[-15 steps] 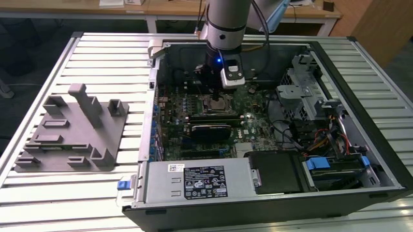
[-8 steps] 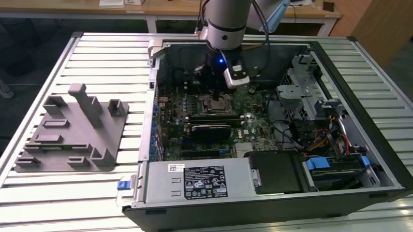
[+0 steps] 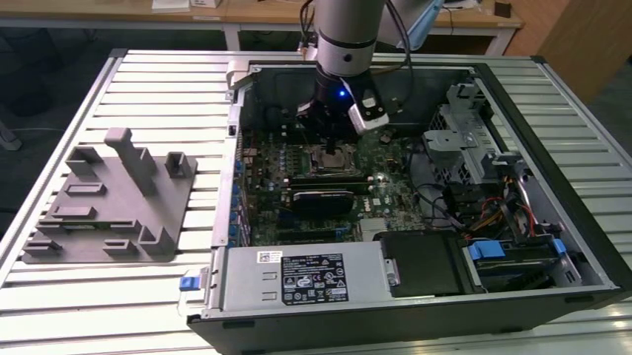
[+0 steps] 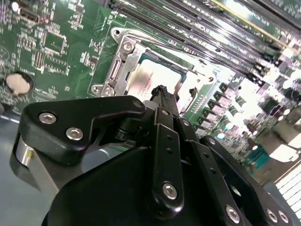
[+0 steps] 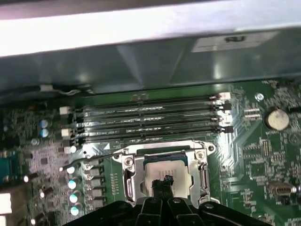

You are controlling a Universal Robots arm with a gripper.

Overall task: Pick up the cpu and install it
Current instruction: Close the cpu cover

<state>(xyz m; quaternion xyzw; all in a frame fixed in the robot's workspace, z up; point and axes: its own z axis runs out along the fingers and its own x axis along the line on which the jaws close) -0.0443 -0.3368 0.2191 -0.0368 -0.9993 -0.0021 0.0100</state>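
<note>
The cpu (image 5: 176, 170), a flat silver square, lies level in the metal socket frame (image 5: 128, 174) on the green motherboard. In the second wrist view the cpu (image 4: 146, 75) shows just past my black fingertips. My gripper (image 5: 163, 180) hangs straight over it with both fingers pressed together into one narrow tip; nothing is held between them. I cannot tell whether the tip touches the chip's top. In the exterior view the gripper (image 3: 331, 146) reaches down into the open computer case, right above the cpu (image 3: 336, 160).
Several memory slots (image 5: 146, 117) run beside the socket, and the thin socket lever (image 5: 94, 159) sticks out at one side. A coin battery (image 5: 276, 118) sits on the board. A black block (image 3: 321, 198), power supply (image 3: 296, 277) and cables (image 3: 493, 214) crowd the case. A grey fixture plate (image 3: 109, 200) stands outside, on the exterior view's left.
</note>
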